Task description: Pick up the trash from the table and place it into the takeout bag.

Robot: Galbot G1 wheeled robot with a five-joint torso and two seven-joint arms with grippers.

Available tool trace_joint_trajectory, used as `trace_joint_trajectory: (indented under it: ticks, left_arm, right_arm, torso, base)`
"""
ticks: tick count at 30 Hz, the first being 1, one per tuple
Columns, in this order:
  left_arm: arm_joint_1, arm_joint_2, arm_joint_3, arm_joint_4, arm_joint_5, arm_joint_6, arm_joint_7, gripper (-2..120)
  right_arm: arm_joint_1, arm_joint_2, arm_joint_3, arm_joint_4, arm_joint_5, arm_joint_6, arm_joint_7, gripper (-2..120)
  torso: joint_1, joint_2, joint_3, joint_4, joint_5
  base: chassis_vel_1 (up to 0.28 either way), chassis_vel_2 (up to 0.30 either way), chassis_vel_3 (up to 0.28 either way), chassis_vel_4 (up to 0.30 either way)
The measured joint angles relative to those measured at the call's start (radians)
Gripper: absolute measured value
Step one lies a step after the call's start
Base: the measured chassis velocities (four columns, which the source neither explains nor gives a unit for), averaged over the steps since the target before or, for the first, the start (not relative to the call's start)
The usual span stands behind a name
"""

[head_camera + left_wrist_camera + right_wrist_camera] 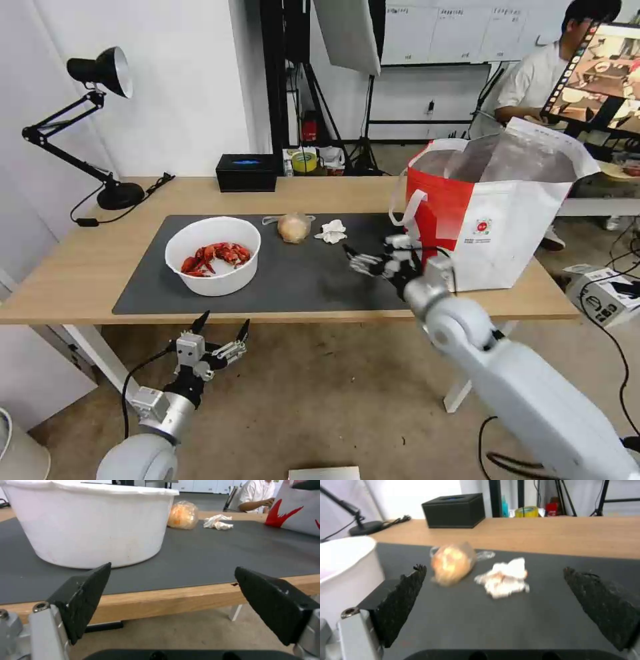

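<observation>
Room: a white wall behind the desk on the left, dark stands and tripods with a hanging softbox at centre rear, and a bare concrete-like floor with cables on the right.

Surface: the table is light wood on white legs, carrying a dark grey mat across most of its middle. The mat lies flat and its near edge runs just short of the table's front edge.

The takeout bag stands upright on the table's right end, mouth open, foil lining showing, one white strap hanging on its left face. Its base overlaps the mat's right end.

The white bowl sits on the mat's left part and holds red crayfish shells. A black desk lamp stands at the far left corner; a black box sits at the table's far edge, off the mat.

The bun in its clear bag lies on the far part of the mat, right of the bowl. The crumpled tissue lies just beside it, apart from it, between bun and bag.

The right gripper hovers over the mat just left of the bag, jaws spread wide and empty, aimed toward the tissue and bun; it touches neither. The left gripper is held just in front of the table's front edge, near the bowl, jaws likewise parted and holding nothing.
</observation>
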Motion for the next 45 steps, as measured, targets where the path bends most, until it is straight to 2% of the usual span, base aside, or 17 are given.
trace_joint_trajectory:
  ticks: [5, 18, 20, 24, 30, 45]
  left_arm:
    - [-0.004, -0.006, -0.001, -0.001, 0.0, 0.001, 0.0, 100]
    - [-0.008, -0.016, 0.006, -0.002, 0.006, 0.003, -0.001, 100]
    - [-0.008, -0.017, 0.004, -0.003, 0.006, 0.003, -0.001, 100]
    - [-0.006, -0.019, 0.002, -0.005, 0.007, 0.003, -0.001, 100]
    - [-0.007, -0.02, 0.003, -0.005, 0.007, 0.003, -0.001, 100]
    - [-0.022, -0.019, 0.021, -0.005, 0.007, 0.006, -0.002, 100]
  right_arm:
    - [0.161, 0.067, -0.079, -0.157, 0.047, -0.04, 0.035, 100]
    - [0.307, 0.206, -0.138, -0.427, 0.062, -0.129, 0.038, 100]
    - [0.353, 0.253, -0.143, -0.529, 0.051, -0.166, 0.041, 100]
    - [0.39, 0.297, -0.145, -0.621, 0.029, -0.175, 0.014, 100]
    - [0.414, 0.328, -0.147, -0.692, 0.006, -0.195, -0.02, 100]
    - [0.444, 0.381, -0.165, -0.759, -0.034, -0.249, -0.058, 100]
  torso:
    - [0.0, 0.0, 0.0, -0.0001, 0.0001]
    - [0.0, 0.0, 0.0, 0.0, 0.0001]
    - [0.0, 0.0, 0.0, -0.0001, 0.0001]
    - [0.0, 0.0, 0.0, 0.0, 0.0001]
    - [0.0, 0.0, 0.0, -0.0001, 0.0002]
    - [0.0, 0.0, 0.0, -0.0002, 0.0002]
  base:
    - [0.0, 0.0, 0.0, 0.0]
    - [0.0, 0.0, 0.0, 0.0]
    - [0.0, 0.0, 0.0, 0.0]
    - [0.0, 0.0, 0.0, 0.0]
    - [0.0, 0.0, 0.0, 0.0]
    - [0.0, 0.0, 0.0, 0.0]
